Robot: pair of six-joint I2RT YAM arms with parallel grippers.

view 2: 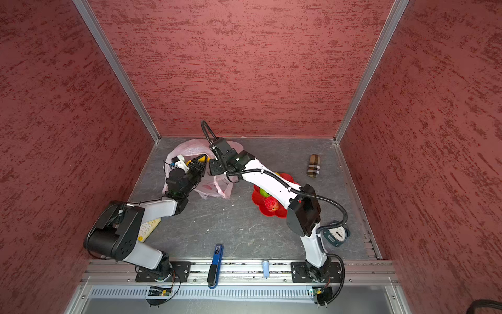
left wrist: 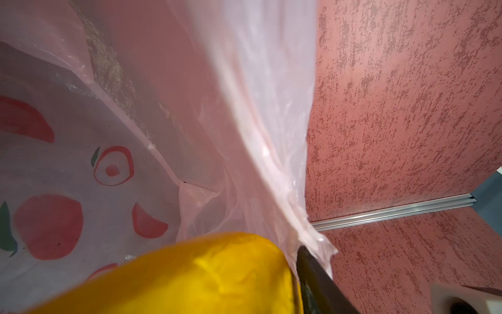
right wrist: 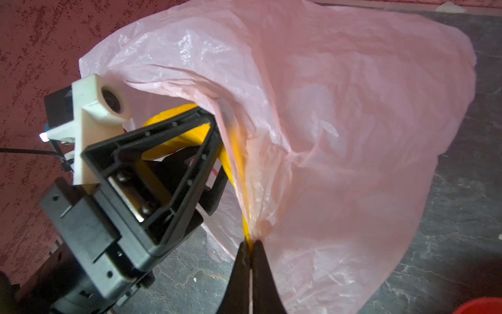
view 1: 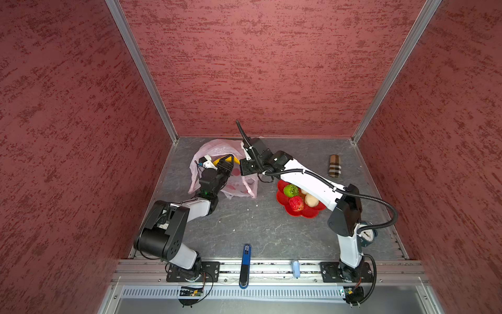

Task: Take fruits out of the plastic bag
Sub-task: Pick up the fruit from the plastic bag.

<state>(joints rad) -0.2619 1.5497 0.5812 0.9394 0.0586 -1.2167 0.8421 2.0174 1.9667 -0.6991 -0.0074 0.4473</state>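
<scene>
The banana [left wrist: 203, 271] is lying inside the mouth of the plastic bag [view 1: 214, 148], which is sitting crumpled at the far left of the grey tabletop [view 1: 244, 223], close to the back wall. The left gripper [view 1: 227, 161] is reaching into the bag's opening with its jaws standing about half spread, and the banana is sitting between them; in the left wrist view one dark finger [left wrist: 317, 280] is pressing against the fruit's side. The right gripper [right wrist: 251, 244] is pinching a bunched fold of the bag's rim, its jaws pressed tight together on the thin plastic and lifting that edge so the mouth is gaping open. No other fruit is showing inside the bag in the left wrist view, only its red printed fruit shapes. To the right of the bag, a red flower-shaped plate [view 1: 304, 213] is resting on the tabletop, partly under the right arm. It is carrying a green round fruit [view 1: 291, 190], a red bumpy fruit [view 1: 296, 204] and two beige lumpy fruits [view 1: 311, 200], all crowding close together. Further right, well apart from the plate, a brown plaid roll [view 1: 334, 165] is lying.
</scene>
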